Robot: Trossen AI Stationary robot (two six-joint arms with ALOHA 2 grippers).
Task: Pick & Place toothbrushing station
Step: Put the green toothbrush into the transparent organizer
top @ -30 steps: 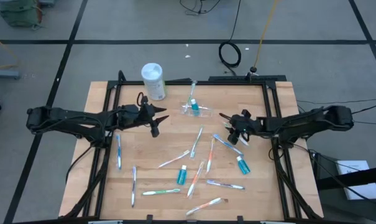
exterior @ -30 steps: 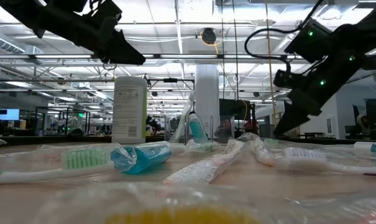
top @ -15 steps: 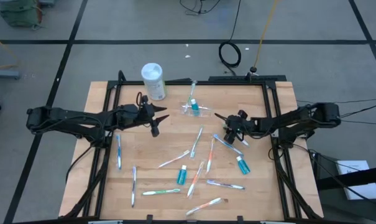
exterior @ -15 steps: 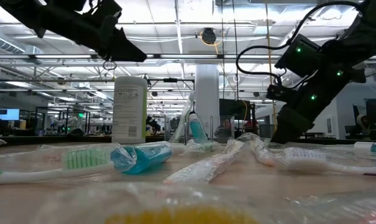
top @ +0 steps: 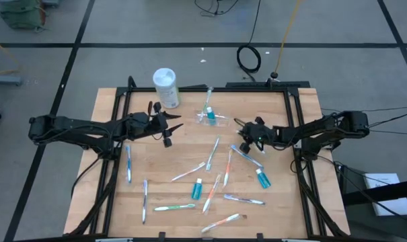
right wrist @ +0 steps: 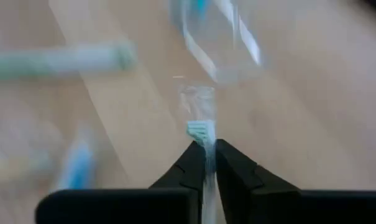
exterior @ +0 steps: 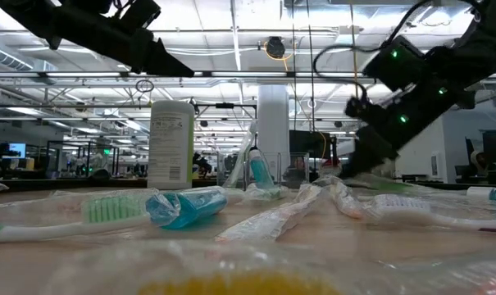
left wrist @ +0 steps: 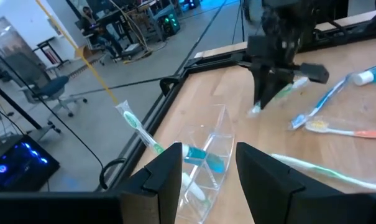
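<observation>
We are holding a wrapped green toothbrush pinched between the nearly closed fingers of our right gripper, just off the wooden table and near the clear plastic cup, which is standing at the table's far side with one toothbrush and a blue toothpaste tube already in it. Our left gripper is hovering on the other side of the cup with its fingers spread, holding nothing.

The grip is our main worry — we are pinching the brush close to its head, so the long handle is probably hanging free and could swing, slip inside its slick wrapper, or drop. The cup looks light and is already loaded off-centre; if the trailing handle or our fingers are nudging its rim on the way in, we judge it could tip or slide toward the white canister. The other toothbrushes are lying scattered under the path, so a low sweep could drag them.

Compared with a second ago, our right gripper is sitting closer to the cup and slightly farther across the table — it is still low among the brushes, and it has now closed on the brush. The left arm is showing no real change.
</observation>
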